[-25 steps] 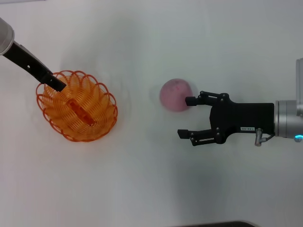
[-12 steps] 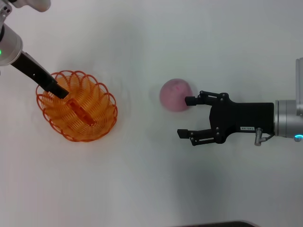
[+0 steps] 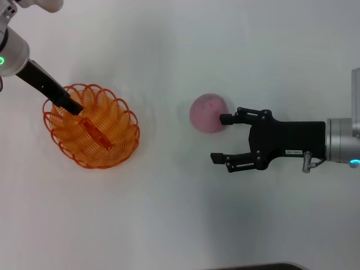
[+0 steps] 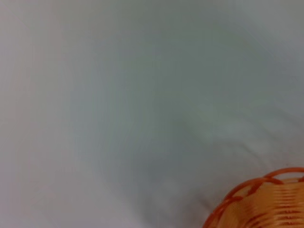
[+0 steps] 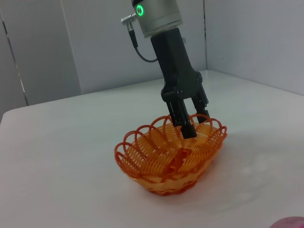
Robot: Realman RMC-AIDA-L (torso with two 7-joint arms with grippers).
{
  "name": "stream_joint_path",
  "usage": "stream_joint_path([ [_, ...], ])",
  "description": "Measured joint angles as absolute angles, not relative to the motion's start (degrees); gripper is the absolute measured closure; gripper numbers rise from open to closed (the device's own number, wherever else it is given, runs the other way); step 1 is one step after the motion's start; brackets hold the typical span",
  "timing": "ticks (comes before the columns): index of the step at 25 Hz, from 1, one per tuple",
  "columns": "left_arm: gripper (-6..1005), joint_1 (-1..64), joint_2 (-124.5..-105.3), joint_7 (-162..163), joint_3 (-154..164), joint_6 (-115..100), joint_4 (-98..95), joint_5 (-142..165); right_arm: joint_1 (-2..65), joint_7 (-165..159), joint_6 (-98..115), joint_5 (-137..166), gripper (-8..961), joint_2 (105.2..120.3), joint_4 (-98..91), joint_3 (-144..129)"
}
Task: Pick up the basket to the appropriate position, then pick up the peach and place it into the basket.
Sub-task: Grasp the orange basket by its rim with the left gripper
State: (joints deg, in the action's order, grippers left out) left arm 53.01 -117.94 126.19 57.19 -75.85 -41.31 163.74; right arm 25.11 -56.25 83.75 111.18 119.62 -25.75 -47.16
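White desk (image 3: 169, 225) carries everything, and nothing but the two task things lies on it. Toward its left edge sits the basket (image 3: 91, 126), bright orange looped wire with a scalloped rim, resting flat on the surface. The right arm reaches in from the right edge, its right hand (image 3: 219, 139) released, fingers spread wide and level with the desk; the upper fingertip lies against the near side of the peach, while the lower one stands apart from it, so the fruit is beside the opening rather than inside it. The left hand (image 5: 188, 122) comes down steeply at the basket's far-left rim. Seen from the right wrist, its two fingers stand well apart, one inside the rim and one at the wire, but they do not yet pinch the wire. The peach (image 3: 208, 113), pale pink and matte, rests near the middle of the desk, well apart from the basket.

The basket is not yet gripped; the peach grasp is still to come. Once the basket is in place, the right hand should shift toward the far edge to centre the fruit between its fingers, then clench.
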Motion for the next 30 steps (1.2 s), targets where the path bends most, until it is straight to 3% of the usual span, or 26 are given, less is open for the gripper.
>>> stream_joint_path([
  [4, 278, 53.0, -117.89, 127.6, 57.7, -75.2, -41.3, 163.7, 25.1, -56.2, 83.7, 111.2, 23, 119.62, -25.7, -46.9],
  [17, 591, 53.2, -117.55, 129.5, 59.8, -75.0, -41.3, 163.7, 25.4, -56.2, 83.8, 111.2, 24, 119.62, -25.8, -46.8],
  [23, 853, 53.2, -117.57, 129.5, 60.0, -75.0, -41.3, 163.7, 25.6, -56.2, 83.8, 111.2, 25, 119.62, -25.8, -46.8],
  [30, 896, 53.1, -117.72, 129.6, 59.9, -75.0, -41.3, 163.7, 25.7, -56.2, 83.8, 111.2, 26, 119.62, -25.8, -46.8],
])
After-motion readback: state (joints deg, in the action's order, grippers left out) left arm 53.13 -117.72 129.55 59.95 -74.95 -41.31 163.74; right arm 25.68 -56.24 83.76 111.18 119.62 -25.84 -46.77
